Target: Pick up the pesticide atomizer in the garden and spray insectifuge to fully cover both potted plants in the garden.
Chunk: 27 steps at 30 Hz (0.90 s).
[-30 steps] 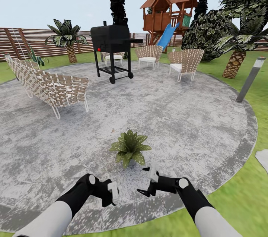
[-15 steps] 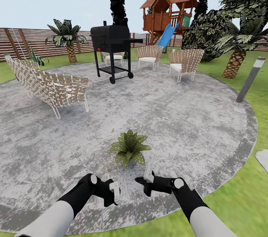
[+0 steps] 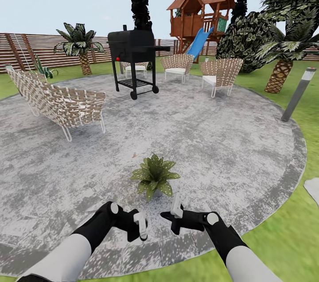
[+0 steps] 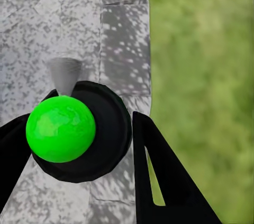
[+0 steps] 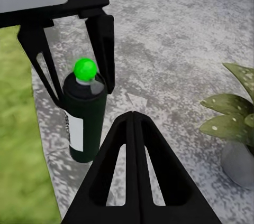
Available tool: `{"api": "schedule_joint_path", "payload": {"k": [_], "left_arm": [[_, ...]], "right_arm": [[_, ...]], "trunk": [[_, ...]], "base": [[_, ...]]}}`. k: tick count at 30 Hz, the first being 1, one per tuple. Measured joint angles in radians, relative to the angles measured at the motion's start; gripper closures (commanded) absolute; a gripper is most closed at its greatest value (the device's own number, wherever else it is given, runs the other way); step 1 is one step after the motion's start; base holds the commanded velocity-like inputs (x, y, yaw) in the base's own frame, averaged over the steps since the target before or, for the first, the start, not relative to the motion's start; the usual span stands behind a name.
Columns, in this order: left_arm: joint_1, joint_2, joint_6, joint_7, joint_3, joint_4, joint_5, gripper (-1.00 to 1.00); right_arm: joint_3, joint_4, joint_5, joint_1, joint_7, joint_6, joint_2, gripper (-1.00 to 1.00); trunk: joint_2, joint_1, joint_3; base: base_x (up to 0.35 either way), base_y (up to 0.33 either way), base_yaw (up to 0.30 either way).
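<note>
Pesticide atomizer (image 5: 84, 115), dark green with a white label band and a bright green knob on top, stands upright between the fingers of the left gripper (image 3: 141, 228), which are clamped against its sides. The right gripper (image 3: 176, 214) hangs just beside it, its two fingers pressed together on nothing. Just beyond both grippers a potted plant (image 3: 154, 174) sits on the round grey patio (image 3: 221, 149), whitish specks dotting its leaves. Further off stand a woven bench (image 3: 57, 102) and a black grill (image 3: 133, 58).
</note>
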<state>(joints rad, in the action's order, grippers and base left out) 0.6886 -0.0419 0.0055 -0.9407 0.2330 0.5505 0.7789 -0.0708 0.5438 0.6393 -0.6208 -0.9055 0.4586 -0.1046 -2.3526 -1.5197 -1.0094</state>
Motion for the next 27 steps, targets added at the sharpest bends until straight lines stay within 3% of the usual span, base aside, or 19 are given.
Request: {"api": "schedule_joint_path", "payload": {"k": [13,18,27], "left_arm": [[0.009,-0.043,0.000,-0.005,0.000,-0.002,0.000,1.00],[0.009,-0.053,-0.002,-0.005,-0.001,-0.003,0.000,1.00],[0.009,-0.053,-0.020,-0.006,-0.001,-0.006,-0.003,1.00]], "right_arm": [[0.000,-0.001,0.001,0.000,0.000,0.000,-0.002,1.00],[0.061,-0.001,0.002,0.000,-0.002,0.001,-0.004,1.00],[0.067,-0.002,0.001,0.000,-0.001,0.000,-0.004,1.00]], "trunk": [[0.000,0.000,0.000],[0.000,0.000,0.000],[0.000,0.000,0.000]], "base": [[0.000,0.000,0.000],[0.000,0.000,0.000],[0.000,0.000,0.000]]}}
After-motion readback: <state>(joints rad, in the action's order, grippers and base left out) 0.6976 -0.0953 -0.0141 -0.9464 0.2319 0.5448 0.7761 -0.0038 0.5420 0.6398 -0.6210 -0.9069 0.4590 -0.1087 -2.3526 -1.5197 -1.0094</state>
